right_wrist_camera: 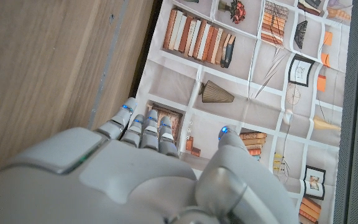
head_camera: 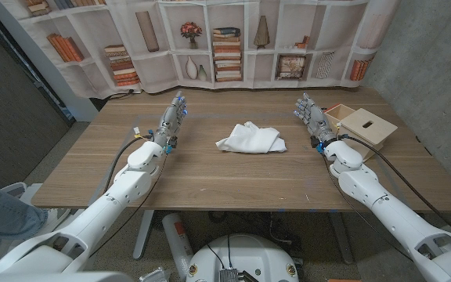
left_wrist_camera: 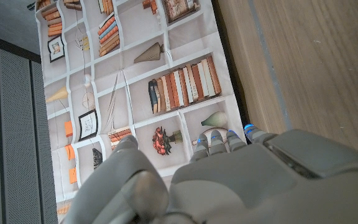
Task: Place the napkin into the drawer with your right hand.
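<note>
— Where the fingers are concerned, what is seen?
— Both sets are held straight and slightly apart, with nothing gripped: the right hand (head_camera: 312,117) is raised just beside the wooden drawer box (head_camera: 364,125), the left hand (head_camera: 171,121) well apart on the other side.
— And the white napkin (head_camera: 250,139)?
— It is left crumpled on the wooden table (head_camera: 210,176) between the hands (nearer the right), touched by neither. A bookshelf-printed backdrop (head_camera: 210,39) is hung behind.

free: bare table (head_camera: 210,176) between right hand (head_camera: 313,117) and napkin (head_camera: 250,139) | obstacle: drawer (head_camera: 362,125) just beside right hand
</note>
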You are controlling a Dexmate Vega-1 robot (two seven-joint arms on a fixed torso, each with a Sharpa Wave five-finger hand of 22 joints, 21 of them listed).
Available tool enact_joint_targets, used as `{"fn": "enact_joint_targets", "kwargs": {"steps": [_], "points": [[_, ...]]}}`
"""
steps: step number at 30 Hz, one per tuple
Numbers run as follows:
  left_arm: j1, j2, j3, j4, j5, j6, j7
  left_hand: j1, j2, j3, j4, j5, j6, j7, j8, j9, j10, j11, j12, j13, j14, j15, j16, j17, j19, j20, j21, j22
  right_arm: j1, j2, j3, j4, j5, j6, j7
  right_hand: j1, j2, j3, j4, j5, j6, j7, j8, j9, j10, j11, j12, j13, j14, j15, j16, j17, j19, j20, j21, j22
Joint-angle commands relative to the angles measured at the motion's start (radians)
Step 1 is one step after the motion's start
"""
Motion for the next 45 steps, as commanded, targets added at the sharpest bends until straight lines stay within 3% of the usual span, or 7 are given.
{"fn": "enact_joint_targets", "kwargs": {"steps": [1,19,40,45], "points": [[-0.013,0.006,0.006,0.002,-0.01,0.034,-0.014,0.011,0.002,0.004,0.001,0.005,-0.002,0.008,0.006,0.003,-0.004,0.006,0.006,0.002,-0.006,0.002,0.005,0.005,-0.044,-0.074,0.01,0.002,0.004,0.004,0.0,0.011,0.002,0.01,0.009,0.01,0.001,0.006,0.0,0.007,0.011,-0.001,0.004,0.002,0.008,0.001,0.003,0.006,0.0,0.006,0.005,0.005,0.009,-0.037,0.003,0.004],[-0.026,0.014,0.012,0.0,0.0,0.05,-0.013,0.008,-0.002,-0.003,0.0,0.006,0.006,0.016,0.008,0.003,0.003,0.014,0.009,0.002,0.0,0.01,0.006,0.005,-0.041,-0.067,0.011,0.001,0.007,0.002,-0.006,0.012,-0.014,0.017,0.005,0.017,0.004,0.005,-0.006,0.005,0.018,-0.001,0.005,0.001,0.016,-0.004,0.005,0.006,0.009,0.002,0.007,0.004,0.019,-0.037,-0.003,0.004],[-0.039,0.025,0.016,-0.022,0.009,0.082,-0.001,0.01,-0.003,-0.008,-0.002,0.008,0.014,0.018,0.01,0.002,0.01,0.015,0.01,0.002,0.001,0.013,0.005,0.004,-0.048,-0.058,0.009,0.001,-0.005,-0.017,-0.017,-0.039,-0.057,0.039,-0.006,0.039,0.01,0.009,-0.022,0.004,0.032,-0.005,0.008,0.0,0.031,-0.008,0.009,0.006,0.026,-0.002,0.009,0.001,0.031,-0.039,-0.013,0.004],[-0.026,0.018,0.003,-0.034,-0.004,0.055,-0.001,0.011,-0.002,-0.008,-0.003,0.009,0.016,0.017,0.01,0.002,0.014,0.015,0.011,0.002,0.003,0.014,0.006,0.004,-0.049,-0.054,0.009,0.001,-0.02,-0.016,-0.017,-0.059,-0.07,0.059,-0.019,0.057,0.011,0.008,-0.036,0.002,0.056,-0.014,0.013,-0.001,0.061,-0.018,0.017,0.005,0.062,-0.022,0.016,0.0,0.077,-0.054,-0.01,0.005]]}}
